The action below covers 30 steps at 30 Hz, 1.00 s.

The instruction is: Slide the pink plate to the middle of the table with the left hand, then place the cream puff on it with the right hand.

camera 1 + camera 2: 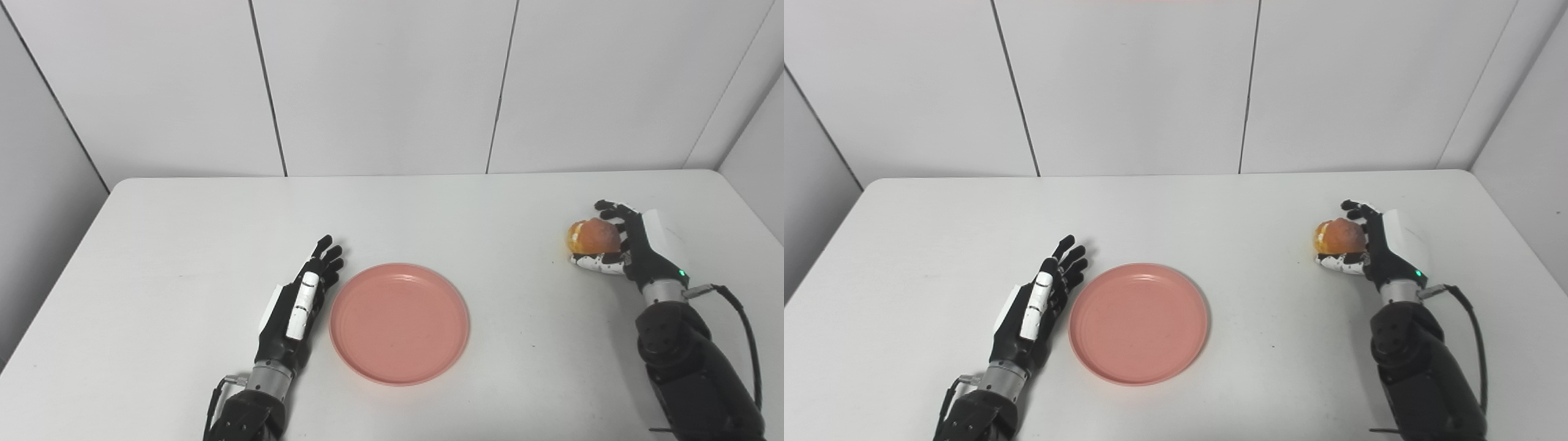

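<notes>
Gripping the cream puff [591, 236], right hand [625, 245] apparently hides its underside; left hand [300, 303] fingers spread beside pink plate [399, 323]

Cream puff's [591, 236] far side (behind right hand [625, 245]) hidden.

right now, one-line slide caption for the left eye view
Left hand rests open beside the pink plate while the right hand grasps the cream puff.
</notes>
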Motion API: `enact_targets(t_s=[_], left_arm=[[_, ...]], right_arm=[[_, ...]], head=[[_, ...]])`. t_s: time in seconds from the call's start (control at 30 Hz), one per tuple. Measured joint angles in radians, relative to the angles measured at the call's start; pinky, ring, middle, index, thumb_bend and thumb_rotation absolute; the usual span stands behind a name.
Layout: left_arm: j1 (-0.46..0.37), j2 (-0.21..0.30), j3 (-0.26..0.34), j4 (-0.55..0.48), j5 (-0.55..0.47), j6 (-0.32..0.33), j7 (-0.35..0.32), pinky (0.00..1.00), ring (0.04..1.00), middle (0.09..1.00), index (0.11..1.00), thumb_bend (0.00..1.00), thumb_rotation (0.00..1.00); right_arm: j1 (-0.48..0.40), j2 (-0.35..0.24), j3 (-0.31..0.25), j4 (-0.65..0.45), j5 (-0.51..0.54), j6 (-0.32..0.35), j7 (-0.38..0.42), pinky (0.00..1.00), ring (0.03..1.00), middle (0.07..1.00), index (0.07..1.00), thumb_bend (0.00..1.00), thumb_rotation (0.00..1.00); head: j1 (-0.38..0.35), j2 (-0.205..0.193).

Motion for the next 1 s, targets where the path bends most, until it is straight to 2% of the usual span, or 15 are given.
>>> enact_targets(t_s=[0.13, 0.23, 0.3, 0.37, 0.4, 0.43, 0.47, 0.6, 0.7, 0.77, 0.83, 1.0], left_arm=[[0.0, 0.0, -0.001, 0.0, 0.0, 0.0, 0.0, 0.96, 0.935, 0.939, 0.937, 0.53, 1.0], [0.0, 0.001, -0.001, 0.0, 0.0, 0.0, 0.0, 0.95, 0.931, 0.933, 0.934, 0.52, 1.0], [0.0, 0.0, -0.002, 0.0, 0.001, 0.0, 0.0, 0.95, 0.929, 0.932, 0.933, 0.52, 1.0], [0.0, 0.0, -0.001, 0.0, 0.001, 0.0, 0.0, 0.94, 0.927, 0.929, 0.932, 0.51, 1.0], [0.0, 0.0, -0.001, 0.0, 0.001, 0.0, 0.0, 0.94, 0.927, 0.929, 0.933, 0.51, 1.0], [0.0, 0.0, -0.001, 0.0, 0.002, 0.0, 0.0, 0.94, 0.928, 0.93, 0.933, 0.51, 1.0], [0.0, 0.0, -0.001, -0.001, 0.002, 0.0, 0.0, 0.94, 0.926, 0.927, 0.931, 0.51, 1.0], [0.0, 0.0, -0.003, -0.002, 0.007, 0.0, 0.001, 0.94, 0.925, 0.927, 0.932, 0.51, 1.0], [0.0, 0.0, -0.003, -0.002, 0.01, 0.0, 0.001, 0.94, 0.926, 0.929, 0.932, 0.51, 1.0], [0.0, 0.0, -0.004, -0.002, 0.01, 0.0, 0.001, 0.93, 0.921, 0.926, 0.928, 0.51, 1.0], [0.0, -0.001, -0.004, -0.003, 0.012, 0.0, 0.002, 0.92, 0.917, 0.922, 0.923, 0.5, 1.0], [0.0, -0.003, -0.004, -0.004, 0.015, 0.0, 0.007, 0.92, 0.921, 0.928, 0.929, 0.5, 1.0]], right_arm=[[0.0, 0.0, 0.0, -0.003, -0.009, 0.003, -0.015, 0.16, 0.282, 0.484, 0.6, 0.54, 0.0], [0.001, 0.0, 0.0, -0.007, -0.016, 0.006, -0.028, 0.19, 0.373, 0.515, 0.585, 0.52, 0.0], [0.005, 0.001, -0.001, -0.017, -0.019, 0.012, -0.041, 0.19, 0.379, 0.52, 0.58, 0.52, 0.0], [0.007, 0.005, -0.002, -0.027, -0.02, 0.012, -0.062, 0.19, 0.431, 0.49, 0.577, 0.52, 0.0], [0.007, 0.006, -0.002, -0.032, -0.02, 0.01, -0.082, 0.19, 0.405, 0.501, 0.583, 0.52, 0.0], [0.008, 0.008, -0.002, -0.033, -0.019, -0.005, -0.105, 0.19, 0.391, 0.512, 0.589, 0.52, 0.0], [0.009, 0.009, -0.003, -0.033, -0.018, -0.032, -0.127, 0.21, 0.424, 0.495, 0.595, 0.52, 0.0], [0.009, 0.017, -0.004, -0.048, -0.015, -0.127, -0.198, 0.27, 0.393, 0.531, 0.598, 0.52, 0.0], [0.009, 0.032, -0.003, -0.072, -0.014, -0.208, -0.252, 0.27, 0.442, 0.494, 0.589, 0.52, 0.0], [0.006, 0.045, -0.002, -0.086, -0.014, -0.253, -0.276, 0.21, 0.444, 0.491, 0.581, 0.52, 0.0], [0.007, 0.065, -0.001, -0.126, -0.014, -0.28, -0.294, 0.23, 0.446, 0.482, 0.518, 0.52, 0.0], [0.008, 0.103, 0.01, -0.25, -0.021, -0.336, -0.297, 0.24, 0.446, 0.484, 0.502, 0.51, 0.0]], head=[[0.0, 0.0], [0.003, 0.006], [0.003, 0.008], [0.005, 0.011], [0.005, 0.011], [0.005, 0.011], [0.005, 0.011], [0.006, 0.015], [0.012, 0.023], [0.014, 0.025], [0.015, 0.032], [0.017, 0.041]])
